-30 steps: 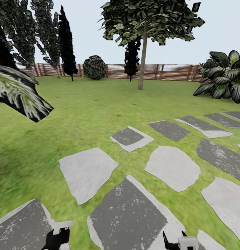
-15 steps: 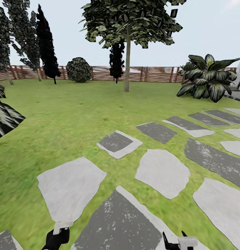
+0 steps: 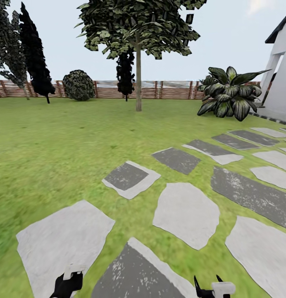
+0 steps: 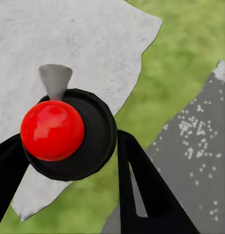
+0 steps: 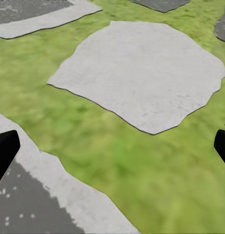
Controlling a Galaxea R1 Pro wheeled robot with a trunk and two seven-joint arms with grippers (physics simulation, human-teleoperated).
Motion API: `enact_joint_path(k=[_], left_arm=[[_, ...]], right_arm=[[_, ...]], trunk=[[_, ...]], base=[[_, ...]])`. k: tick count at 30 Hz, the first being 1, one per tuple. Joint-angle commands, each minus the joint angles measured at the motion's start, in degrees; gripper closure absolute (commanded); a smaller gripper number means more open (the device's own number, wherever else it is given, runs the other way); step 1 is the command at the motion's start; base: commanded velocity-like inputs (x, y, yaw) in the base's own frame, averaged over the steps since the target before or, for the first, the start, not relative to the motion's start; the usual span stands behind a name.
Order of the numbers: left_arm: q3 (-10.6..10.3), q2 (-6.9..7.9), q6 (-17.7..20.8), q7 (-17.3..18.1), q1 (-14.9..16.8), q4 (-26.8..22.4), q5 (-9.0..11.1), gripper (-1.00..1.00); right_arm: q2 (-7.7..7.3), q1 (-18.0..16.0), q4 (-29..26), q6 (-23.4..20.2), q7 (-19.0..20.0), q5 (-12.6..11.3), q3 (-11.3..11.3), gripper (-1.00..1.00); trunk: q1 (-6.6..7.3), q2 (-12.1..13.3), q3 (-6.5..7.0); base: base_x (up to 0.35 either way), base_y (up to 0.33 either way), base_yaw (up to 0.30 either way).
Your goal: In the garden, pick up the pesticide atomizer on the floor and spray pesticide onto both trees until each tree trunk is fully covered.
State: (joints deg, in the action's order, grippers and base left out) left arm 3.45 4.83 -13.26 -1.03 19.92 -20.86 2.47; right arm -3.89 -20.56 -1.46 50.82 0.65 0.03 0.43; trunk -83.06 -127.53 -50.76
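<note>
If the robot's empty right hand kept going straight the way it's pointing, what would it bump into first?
Probably the ground. The right gripper is open and holds nothing. It points down at green grass, with a pale stepping stone just beyond. Nothing stands in between, though how far away the grass is cannot be judged.

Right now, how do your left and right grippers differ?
The left gripper is closed around the pesticide atomizer, its red top showing between the fingers; the right gripper is open and holds nothing. The left hangs over a pale paving stone's edge; the right hangs over grass between stones. Both point down, low at the head view's bottom edge.
</note>
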Motion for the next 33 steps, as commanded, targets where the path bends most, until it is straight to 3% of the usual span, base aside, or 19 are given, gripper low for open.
enact_joint_path(k=[1,33], left_arm=[[0.0,0.0,-0.2,0.0,0.0,0.0,0.3,1.0],[0.2,0.08,-0.3,0.0,0.0,0.1,0.2,1.0]], right_arm=[[-0.01,0.0,0.0,0.2,0.1,0.0,0.0,-1.0],[0.0,-0.1,0.0,0.2,0.0,-0.2,-0.2,-1.0]], trunk=[[-0.02,0.0,-0.04],[-0.02,0.0,-0.45]], base=[[0.338,0.0,-0.024],[0.338,0.0,-0.001]])
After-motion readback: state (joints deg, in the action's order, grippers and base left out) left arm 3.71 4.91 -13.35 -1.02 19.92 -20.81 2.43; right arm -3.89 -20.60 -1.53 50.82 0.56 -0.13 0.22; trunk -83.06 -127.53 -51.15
